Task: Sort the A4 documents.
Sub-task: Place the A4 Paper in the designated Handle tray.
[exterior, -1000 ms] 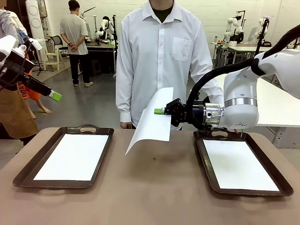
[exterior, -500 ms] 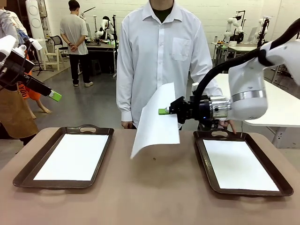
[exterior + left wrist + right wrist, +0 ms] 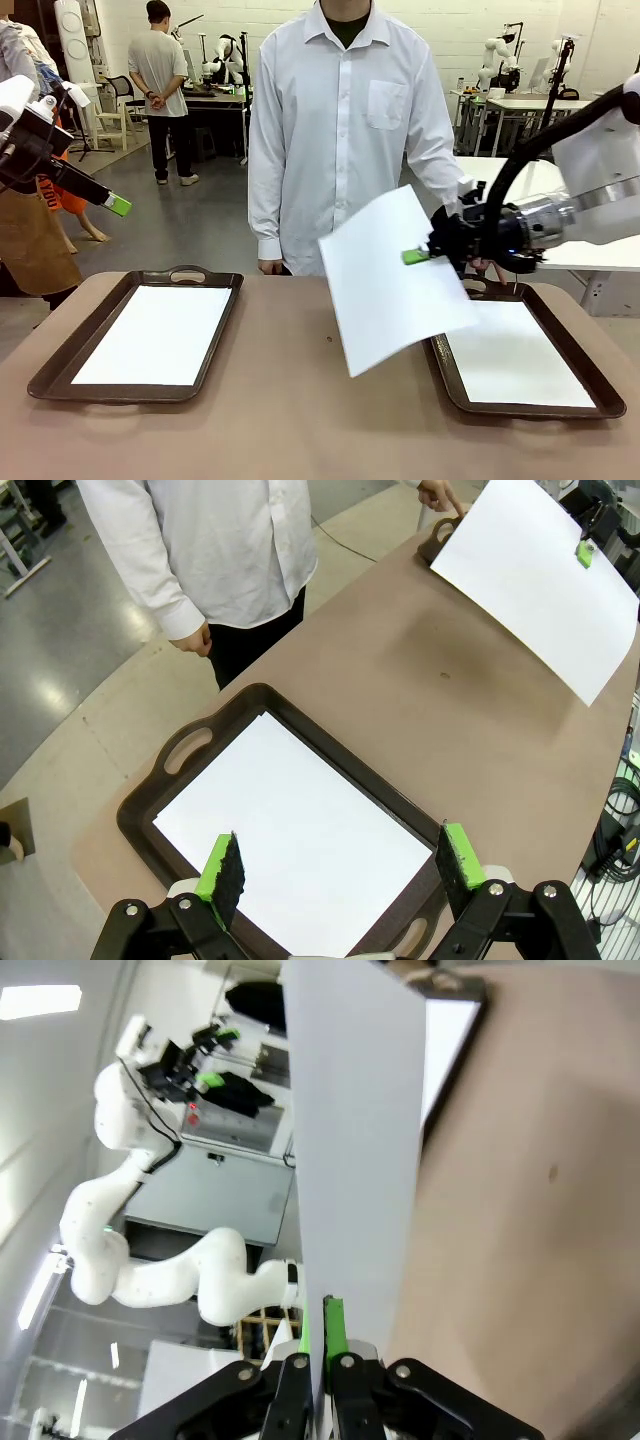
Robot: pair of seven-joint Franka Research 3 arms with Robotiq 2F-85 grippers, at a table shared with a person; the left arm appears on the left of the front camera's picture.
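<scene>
The held A4 sheet (image 3: 395, 285) hides part of the right tray (image 3: 590, 360). The right gripper (image 3: 415, 257) pinches its 3 o'clock edge above the bench (image 3: 300, 420). The left gripper (image 3: 340, 865) fingers gape wide over the left tray's sheet (image 3: 290, 835).

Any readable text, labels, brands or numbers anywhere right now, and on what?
"YOU": partial orange-background print at the far left edge, half hidden by the left arm.
A4 documents, held sheet and sheets in both trays: blank.
Trays, arms: no print legible.
</scene>
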